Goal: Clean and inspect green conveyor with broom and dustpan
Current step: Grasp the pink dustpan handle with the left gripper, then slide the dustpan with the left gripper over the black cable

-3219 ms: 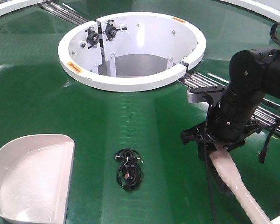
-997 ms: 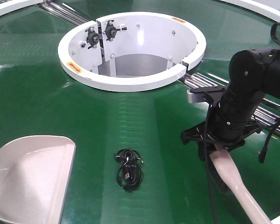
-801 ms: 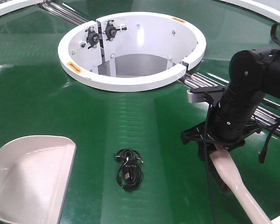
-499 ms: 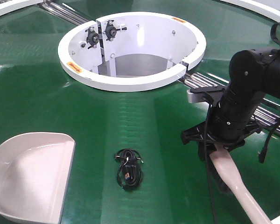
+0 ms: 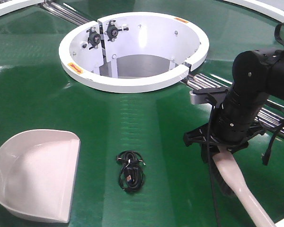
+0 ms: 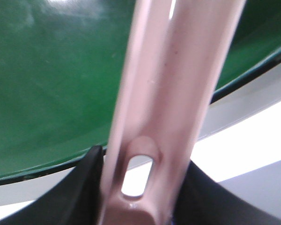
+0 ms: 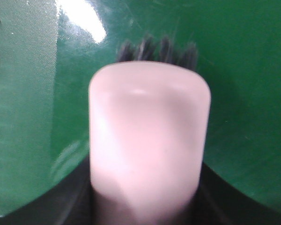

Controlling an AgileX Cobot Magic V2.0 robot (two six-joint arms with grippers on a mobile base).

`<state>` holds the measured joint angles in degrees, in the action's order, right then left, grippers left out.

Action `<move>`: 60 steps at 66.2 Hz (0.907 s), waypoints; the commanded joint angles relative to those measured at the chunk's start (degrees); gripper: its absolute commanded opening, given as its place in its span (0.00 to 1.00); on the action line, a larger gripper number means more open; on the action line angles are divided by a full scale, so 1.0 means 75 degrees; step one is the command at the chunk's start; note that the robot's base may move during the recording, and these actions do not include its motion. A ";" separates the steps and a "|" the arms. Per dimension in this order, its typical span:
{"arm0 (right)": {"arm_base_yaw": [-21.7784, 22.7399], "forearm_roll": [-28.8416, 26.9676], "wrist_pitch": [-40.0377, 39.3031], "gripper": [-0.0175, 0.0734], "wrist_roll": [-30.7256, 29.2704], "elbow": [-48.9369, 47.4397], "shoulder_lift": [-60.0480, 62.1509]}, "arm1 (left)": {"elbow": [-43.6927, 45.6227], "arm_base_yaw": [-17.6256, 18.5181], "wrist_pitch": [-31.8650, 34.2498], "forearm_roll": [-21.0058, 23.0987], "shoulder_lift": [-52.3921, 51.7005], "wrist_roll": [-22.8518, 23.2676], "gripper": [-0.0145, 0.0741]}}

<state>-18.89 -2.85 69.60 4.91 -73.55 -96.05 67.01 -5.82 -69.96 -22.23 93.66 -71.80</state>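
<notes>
**A nudge closer for the dustpan (image 5: 38, 175)**

Left jaws were clamped on the dustpan handle, right jaws shut around the broom (image 5: 236, 182), which hadn't budged. Out beyond the left jaws, the scoop had slid forward over the green conveyor (image 5: 146, 118), nearer the black cable coil (image 5: 130, 172) lying between both tools. Sweep looked ready to start.

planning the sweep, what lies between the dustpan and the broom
A coiled black cable on the green conveyor, midway between dustpan and broom; front-facing view shows it.
</notes>
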 commanded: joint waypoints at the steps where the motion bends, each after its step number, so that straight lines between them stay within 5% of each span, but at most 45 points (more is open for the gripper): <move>1: 0.0034 -0.0001 0.0034 0.19 -0.0083 -0.0178 0.0353 | 0.0199 0.0257 -0.0190 0.0136 -0.0363 0.0481 0.14; 15: 0.0034 -0.0001 0.0028 0.19 -0.0083 -0.0178 0.0353 | 0.0199 0.0719 -0.0190 0.0651 -0.0363 0.0481 0.14; 60: 0.0034 -0.0001 0.0027 0.19 -0.0090 -0.0178 0.0353 | 0.0284 0.1683 -0.0053 0.0838 -0.0143 0.0856 0.14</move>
<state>-18.89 -2.85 69.60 4.84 -73.55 -96.05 67.08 4.86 -72.30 -20.62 94.43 -67.13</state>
